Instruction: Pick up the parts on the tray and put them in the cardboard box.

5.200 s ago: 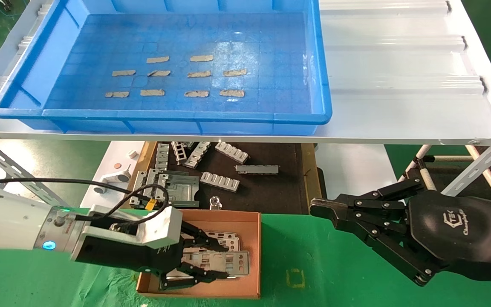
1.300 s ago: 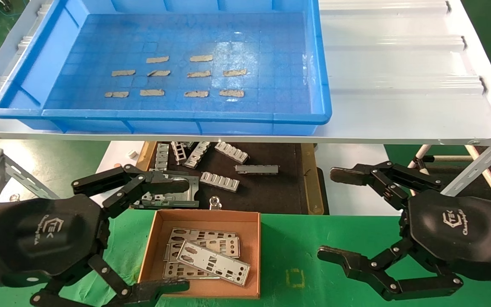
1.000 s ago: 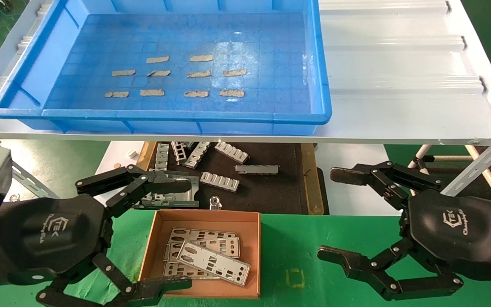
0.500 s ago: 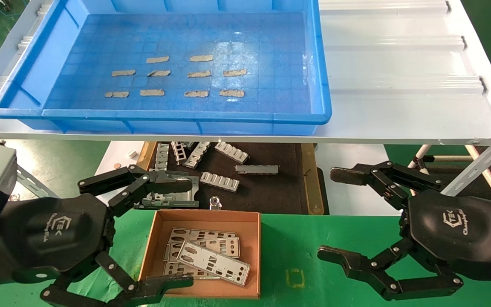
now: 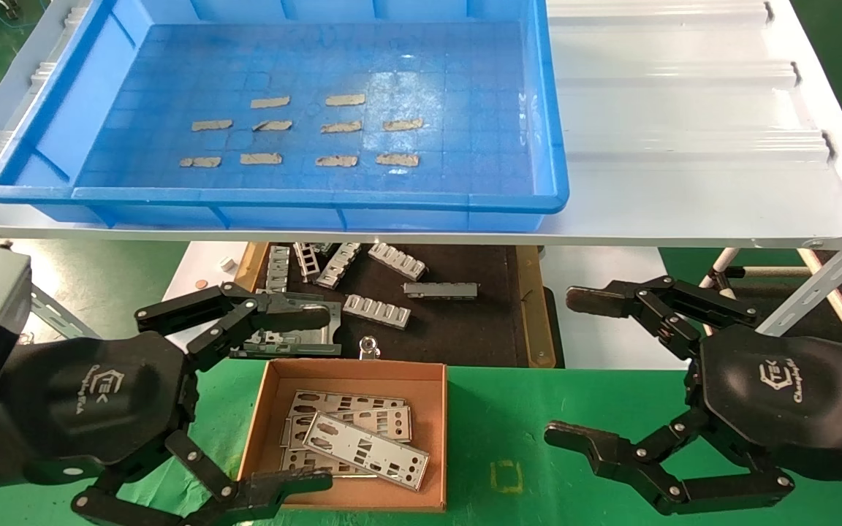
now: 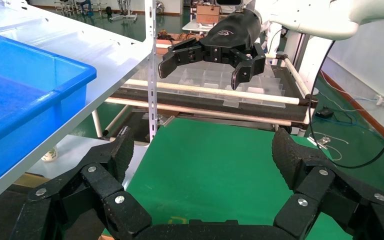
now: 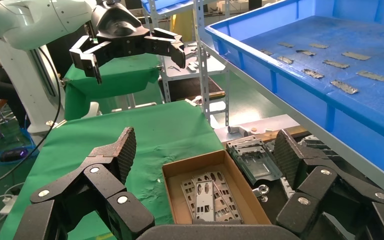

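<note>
Four silver parts (image 5: 366, 449) lie stacked inside the cardboard box (image 5: 351, 370) on the green table; the right wrist view shows these parts (image 7: 205, 195) in the box (image 7: 176, 200) too. The blue tray (image 5: 319, 199) stands on the white shelf behind, and its floor shows only small grey strips (image 5: 340, 128). My left gripper (image 5: 319, 400) hovers at the box's left side, open and holding nothing, as the left wrist view confirms for the gripper (image 6: 203, 150). To the right of the box my right gripper (image 5: 563, 367) is also open and holds nothing (image 7: 205, 147).
Behind the box a dark wood-framed mat (image 5: 457, 329) holds thick grey slotted brackets (image 5: 377, 310) and a metal frame piece (image 5: 297, 332). The white shelf (image 5: 684, 146) overhangs that mat. Green table surface (image 5: 509, 431) lies between the box and my right gripper.
My left gripper was down in the box on a plate; it has let go, drawn back left and opened. The right gripper has opened. Over the last second both barely moved.
</note>
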`<state>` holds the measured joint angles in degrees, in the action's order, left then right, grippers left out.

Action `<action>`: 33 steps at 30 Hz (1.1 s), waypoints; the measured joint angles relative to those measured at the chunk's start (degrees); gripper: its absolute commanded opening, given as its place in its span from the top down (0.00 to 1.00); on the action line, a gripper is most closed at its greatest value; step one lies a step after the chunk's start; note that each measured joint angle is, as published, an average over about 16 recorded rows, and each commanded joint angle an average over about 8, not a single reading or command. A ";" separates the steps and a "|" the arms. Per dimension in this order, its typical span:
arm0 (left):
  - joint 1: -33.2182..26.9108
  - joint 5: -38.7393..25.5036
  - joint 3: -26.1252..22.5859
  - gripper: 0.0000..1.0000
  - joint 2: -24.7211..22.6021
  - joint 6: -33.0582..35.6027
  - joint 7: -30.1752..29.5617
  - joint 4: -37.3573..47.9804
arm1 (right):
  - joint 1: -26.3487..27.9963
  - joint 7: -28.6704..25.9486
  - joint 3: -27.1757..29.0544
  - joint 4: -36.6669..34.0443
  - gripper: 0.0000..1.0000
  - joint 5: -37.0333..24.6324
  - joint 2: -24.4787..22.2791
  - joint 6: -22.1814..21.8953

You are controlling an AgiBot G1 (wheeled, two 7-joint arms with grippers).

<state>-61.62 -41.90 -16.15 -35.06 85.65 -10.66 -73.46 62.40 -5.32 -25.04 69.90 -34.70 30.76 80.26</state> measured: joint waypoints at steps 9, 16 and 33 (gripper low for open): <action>-0.03 -0.02 -0.04 0.00 -0.03 -0.01 0.03 0.04 | 0.00 0.00 0.00 0.00 0.00 0.00 0.00 0.00; -0.05 -0.03 -0.07 0.00 -0.03 -0.02 0.04 0.06 | 0.00 0.00 0.00 0.00 0.00 0.00 0.00 0.00; -0.06 -0.03 -0.09 0.00 -0.03 -0.02 0.04 0.07 | 0.00 0.00 0.00 0.00 0.00 0.00 0.00 0.00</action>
<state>-61.68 -41.92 -16.25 -35.09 85.63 -10.62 -73.39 62.40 -5.32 -25.04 69.90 -34.70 30.76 80.26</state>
